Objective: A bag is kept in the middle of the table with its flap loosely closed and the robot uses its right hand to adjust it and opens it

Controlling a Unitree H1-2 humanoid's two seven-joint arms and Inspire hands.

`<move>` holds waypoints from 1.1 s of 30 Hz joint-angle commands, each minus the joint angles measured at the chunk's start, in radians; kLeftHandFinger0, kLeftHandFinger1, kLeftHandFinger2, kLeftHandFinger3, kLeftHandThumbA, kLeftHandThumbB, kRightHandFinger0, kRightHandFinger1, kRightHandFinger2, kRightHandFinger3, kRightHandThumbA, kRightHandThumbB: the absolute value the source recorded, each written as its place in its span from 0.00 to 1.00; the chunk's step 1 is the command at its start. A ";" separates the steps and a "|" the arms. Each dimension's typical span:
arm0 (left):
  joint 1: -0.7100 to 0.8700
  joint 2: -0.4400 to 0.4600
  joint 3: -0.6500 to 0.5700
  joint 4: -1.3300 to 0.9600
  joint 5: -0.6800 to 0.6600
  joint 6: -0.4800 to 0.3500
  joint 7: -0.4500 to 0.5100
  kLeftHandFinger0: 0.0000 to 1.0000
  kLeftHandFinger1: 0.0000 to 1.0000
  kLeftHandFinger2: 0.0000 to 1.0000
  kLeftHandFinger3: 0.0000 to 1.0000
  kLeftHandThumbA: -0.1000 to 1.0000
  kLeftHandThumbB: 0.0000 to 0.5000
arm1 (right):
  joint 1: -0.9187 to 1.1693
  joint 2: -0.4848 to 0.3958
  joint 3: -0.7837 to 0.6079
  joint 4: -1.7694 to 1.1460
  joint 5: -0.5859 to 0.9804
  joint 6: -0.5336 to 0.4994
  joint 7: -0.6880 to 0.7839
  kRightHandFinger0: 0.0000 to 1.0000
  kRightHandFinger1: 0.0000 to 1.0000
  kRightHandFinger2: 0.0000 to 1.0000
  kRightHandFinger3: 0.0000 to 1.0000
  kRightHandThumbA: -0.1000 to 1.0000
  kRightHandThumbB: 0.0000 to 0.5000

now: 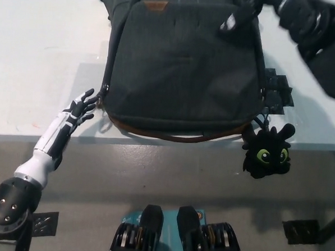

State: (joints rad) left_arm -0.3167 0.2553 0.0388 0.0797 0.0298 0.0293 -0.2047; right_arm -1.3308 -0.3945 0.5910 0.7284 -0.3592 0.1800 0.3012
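A white table (42,51) is covered at its middle by a dark bag (184,70), whose flap lies shut over the front and whose brown-trimmed lower edge sits at the table's near edge. Black tape is stuck on the table at the bag's right side. A black plush toy (266,153) hangs off the bag's lower right corner, past the table edge. The right hand (241,14) is laid on the flap's upper right corner; it is blurred, and its grip cannot be told. The left hand (81,108) is rested at the bag's lower left corner, fingers spread.
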 commanded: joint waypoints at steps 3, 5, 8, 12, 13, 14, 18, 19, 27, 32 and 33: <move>0.000 0.014 -0.017 -0.030 0.008 -0.023 -0.001 1.00 1.00 1.00 1.00 1.00 0.62 | -0.198 -0.064 0.052 -0.036 -0.171 0.029 0.119 1.00 1.00 1.00 1.00 1.00 1.00; 0.001 0.013 -0.023 -0.021 0.017 -0.033 0.004 1.00 1.00 1.00 1.00 1.00 0.64 | -0.254 -0.071 0.094 -0.022 -0.218 0.072 0.182 1.00 1.00 1.00 1.00 1.00 1.00; 0.006 0.010 -0.028 -0.020 0.021 -0.036 0.007 1.00 1.00 1.00 1.00 1.00 0.62 | -0.311 -0.063 0.100 0.036 -0.207 0.067 0.231 1.00 1.00 1.00 1.00 1.00 1.00; 0.019 0.007 -0.033 -0.028 0.013 -0.027 0.003 1.00 1.00 1.00 1.00 1.00 0.66 | -0.369 -0.035 0.025 0.200 -0.042 0.029 0.445 0.69 0.81 0.82 0.90 1.00 1.00; 0.021 0.007 -0.035 -0.029 0.017 -0.031 0.005 1.00 1.00 1.00 1.00 1.00 0.66 | -0.377 -0.030 0.010 0.219 -0.009 0.066 0.518 0.81 0.91 0.97 1.00 1.00 1.00; 0.022 0.007 -0.037 -0.030 0.019 -0.032 0.006 1.00 1.00 1.00 1.00 1.00 0.66 | -0.378 -0.028 0.004 0.226 0.000 0.081 0.541 0.87 0.94 1.00 1.00 1.00 1.00; 0.022 0.011 -0.042 -0.020 0.024 -0.048 0.008 1.00 1.00 1.00 1.00 1.00 0.64 | -0.343 -0.019 -0.052 0.231 0.049 0.085 0.554 1.00 1.00 1.00 1.00 1.00 1.00; 0.022 0.011 -0.042 -0.020 0.020 -0.048 0.006 1.00 1.00 1.00 1.00 1.00 0.64 | -0.338 -0.017 -0.061 0.234 0.053 0.084 0.557 1.00 1.00 1.00 1.00 1.00 1.00; 0.037 0.019 -0.036 -0.028 0.016 -0.035 0.003 1.00 1.00 1.00 1.00 1.00 0.63 | -0.292 0.034 -0.158 0.256 0.098 0.188 0.634 1.00 1.00 1.00 1.00 1.00 1.00; 0.051 0.025 -0.039 -0.046 0.021 -0.011 -0.004 1.00 1.00 1.00 1.00 1.00 0.65 | -0.258 0.063 -0.188 0.258 0.114 0.222 0.652 1.00 1.00 1.00 1.00 1.00 1.00; 0.053 0.024 -0.039 -0.046 0.020 -0.012 -0.004 1.00 1.00 1.00 1.00 1.00 0.63 | -0.253 0.066 -0.189 0.257 0.111 0.220 0.652 1.00 1.00 1.00 1.00 1.00 1.00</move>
State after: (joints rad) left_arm -0.2641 0.2567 0.0020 0.0711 0.0461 0.0282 -0.2055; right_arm -1.5511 -0.3356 0.4343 0.9905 -0.2956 0.3448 0.8923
